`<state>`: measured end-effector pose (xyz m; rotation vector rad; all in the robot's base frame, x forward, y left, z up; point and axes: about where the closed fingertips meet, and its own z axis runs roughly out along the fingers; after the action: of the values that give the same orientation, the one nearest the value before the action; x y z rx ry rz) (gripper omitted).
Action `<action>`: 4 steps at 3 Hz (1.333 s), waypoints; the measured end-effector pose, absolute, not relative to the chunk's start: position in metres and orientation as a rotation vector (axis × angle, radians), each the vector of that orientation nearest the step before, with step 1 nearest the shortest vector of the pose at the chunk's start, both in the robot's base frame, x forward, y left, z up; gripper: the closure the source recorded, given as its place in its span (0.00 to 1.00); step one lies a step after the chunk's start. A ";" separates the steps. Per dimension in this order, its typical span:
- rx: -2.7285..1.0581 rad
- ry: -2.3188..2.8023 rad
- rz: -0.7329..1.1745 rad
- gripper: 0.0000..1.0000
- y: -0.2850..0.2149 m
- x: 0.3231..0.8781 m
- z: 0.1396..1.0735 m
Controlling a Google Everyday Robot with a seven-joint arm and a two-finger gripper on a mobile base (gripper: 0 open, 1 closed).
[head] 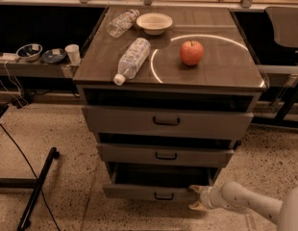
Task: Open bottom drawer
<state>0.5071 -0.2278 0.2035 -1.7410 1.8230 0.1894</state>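
Bottom drawer [139, 192] sits at 6 o'clock in view, lowest & slimmest of 3 grey fronts, w/ small dark handle [163, 196] at its centre. There's a dark gap above it, so it looks part-way out already. Gripper [194, 198] is low at 5 o'clock, at the 3 o'clock end of that front, not on the handle. Pincer is moderately spread: one tan fingertip [194, 188] is touching or just beside the front's corner, the other is below it near the floor. Can't tell if any of the front's edge lies betw. them. Risks: a pull from one end, not the centre, could skew the drawer & bind it in its runners. W/ no firm hold seen, the tip may slip off the corner. The lower tip may scrape the floor, and any lift would meet the middle drawer [164, 154] just above. A jerk could shake the cabinet top, where the lying bottle [132, 59] at 11 o'clock is near the front edge & round, so it may roll. The apple [192, 52] at 1 o'clock likewise. Also on top at 12 o'clock are a bowl [154, 22] & a 2nd bottle [121, 23]. A cup [72, 53] stands on the side shelf at 10 o'clock. A black bar [38, 186] lies on the floor at 8 o'clock, well apart from the drawer. None of these is in the drawer's path; only the arm's own forearm at 4 o'clock is close.
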 end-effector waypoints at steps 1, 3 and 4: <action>-1.739 1.836 0.224 0.43 -0.235 0.547 0.194; -1.785 1.876 0.303 0.46 -0.229 0.550 0.172; -1.808 1.908 0.352 0.47 -0.225 0.526 0.166</action>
<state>0.5265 -0.2246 0.1663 -1.8075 1.9078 0.3517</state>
